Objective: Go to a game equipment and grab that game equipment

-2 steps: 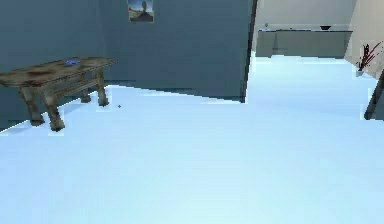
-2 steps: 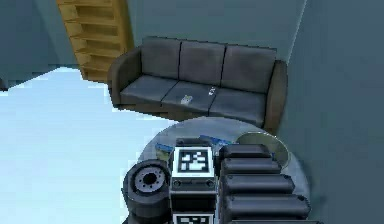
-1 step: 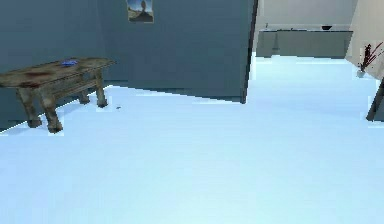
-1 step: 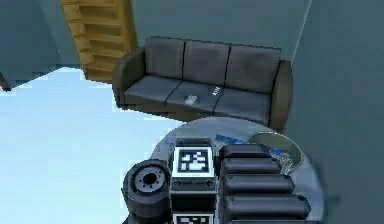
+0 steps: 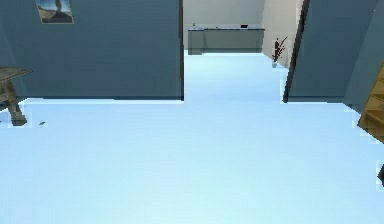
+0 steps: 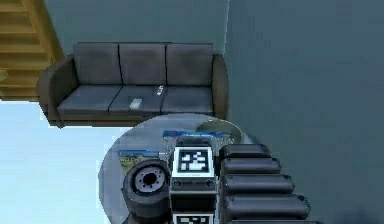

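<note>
The retracted arm [image 6: 255, 185] rises as a dark ribbed bar at the arm side view's bottom, with a white marked square [image 6: 196, 163] at its end. Left of the square sits the gripper's [image 6: 148, 186] dark round body; its far end is hard to make out, so I cannot tell whether it holds anything. Under it stands a round grey table with flat blue-patterned things on it. Beyond stands a dark grey three-seat sofa [image 6: 100, 70] with two small pale things [image 6: 135, 100] on its seat. In the forward view a tiny dark thing [image 5: 41, 124] lies on the pale floor at the left.
Ahead, a doorway [image 5: 235, 60] between blue-grey walls leads to a room with a low counter [image 5: 225, 38] and a potted plant [image 5: 277, 52]. A wooden table [image 5: 12, 90] stands at the left, wooden furniture [image 5: 375, 105] at the right, a picture [image 5: 56, 10] on the wall. Wooden shelves stand left of the sofa.
</note>
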